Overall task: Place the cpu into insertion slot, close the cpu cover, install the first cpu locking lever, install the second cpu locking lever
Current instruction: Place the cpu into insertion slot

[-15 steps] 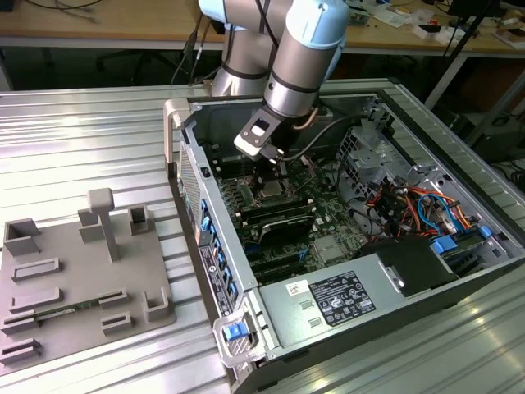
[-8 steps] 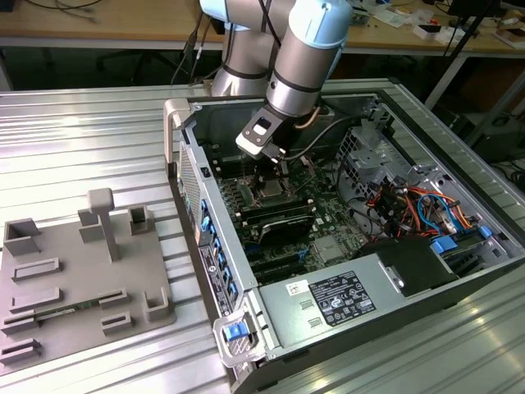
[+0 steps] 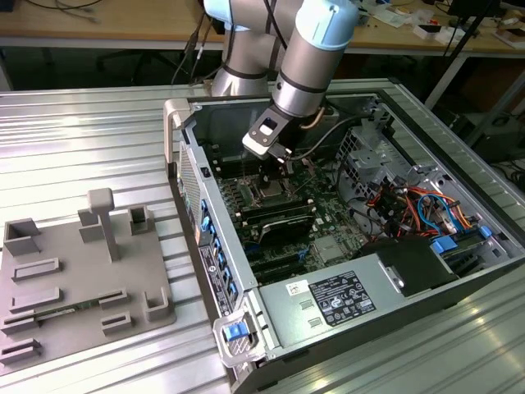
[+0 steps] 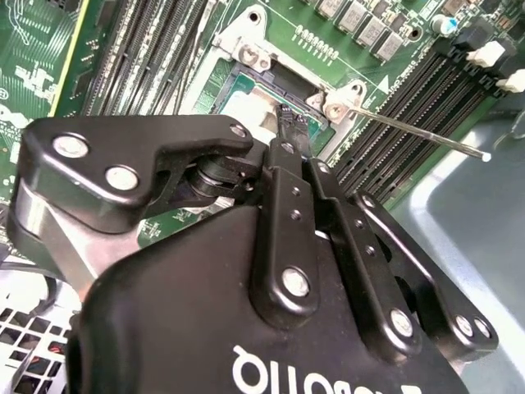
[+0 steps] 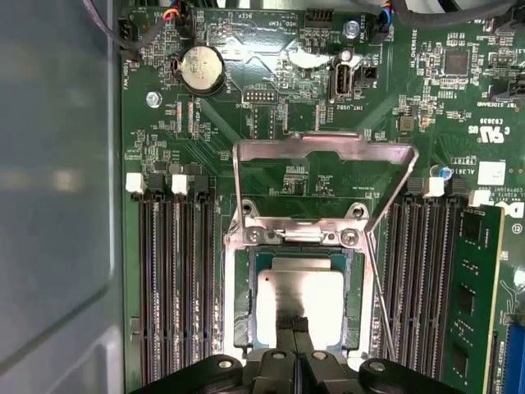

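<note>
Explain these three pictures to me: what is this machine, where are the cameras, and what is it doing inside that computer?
It is a robot arm reaching into an open computer case lying on a metal table. One camera watches from outside; two ride near the arm's wrist, facing the green motherboard. Its black fingers are shut, tips over the cpu, the silvery square sitting in the insertion slot. They seem to hold nothing. The cpu cover, a thin metal frame, stands open. A grey tray of holders lies beside the case.
</note>
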You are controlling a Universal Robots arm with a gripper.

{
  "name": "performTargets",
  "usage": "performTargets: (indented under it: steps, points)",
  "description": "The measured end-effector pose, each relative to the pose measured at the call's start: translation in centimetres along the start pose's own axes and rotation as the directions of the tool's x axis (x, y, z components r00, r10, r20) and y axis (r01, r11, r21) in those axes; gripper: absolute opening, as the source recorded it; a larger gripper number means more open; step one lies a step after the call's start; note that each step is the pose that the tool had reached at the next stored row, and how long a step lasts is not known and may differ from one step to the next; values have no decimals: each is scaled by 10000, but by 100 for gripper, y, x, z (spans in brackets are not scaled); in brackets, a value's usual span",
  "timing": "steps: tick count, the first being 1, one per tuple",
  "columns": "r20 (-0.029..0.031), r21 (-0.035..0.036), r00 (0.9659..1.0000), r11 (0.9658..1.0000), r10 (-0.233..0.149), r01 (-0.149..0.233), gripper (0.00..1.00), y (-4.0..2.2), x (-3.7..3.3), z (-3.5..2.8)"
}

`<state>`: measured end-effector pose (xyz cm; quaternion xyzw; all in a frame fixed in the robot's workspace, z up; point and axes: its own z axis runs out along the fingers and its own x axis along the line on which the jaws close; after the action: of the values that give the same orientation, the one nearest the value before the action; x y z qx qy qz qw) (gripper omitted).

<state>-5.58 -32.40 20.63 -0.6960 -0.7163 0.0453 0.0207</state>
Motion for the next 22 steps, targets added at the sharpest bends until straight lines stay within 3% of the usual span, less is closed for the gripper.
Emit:
performTargets:
  steps: [5,13,15,16,17,18,19,22]
  points:
    - [-5,-6,10000,10000,-14,14,11,8,1,19]
    - [2,-1,10000,10000,-25,25,11,-5,-3,-105]
    - [5,-42,10000,10000,-30,30,11,-5,-4,-106]
    - [13,-254,10000,9997,-36,37,11,-5,-4,-106]
    - [22,-542,10000,9985,-31,32,11,-6,-4,-106]
    - [29,-776,10000,9970,-23,25,11,-11,-4,-106]
    - [32,-898,10000,9960,-18,20,11,-17,-3,-105]
    - [33,-945,10000,9955,-16,19,11,-19,-3,-105]
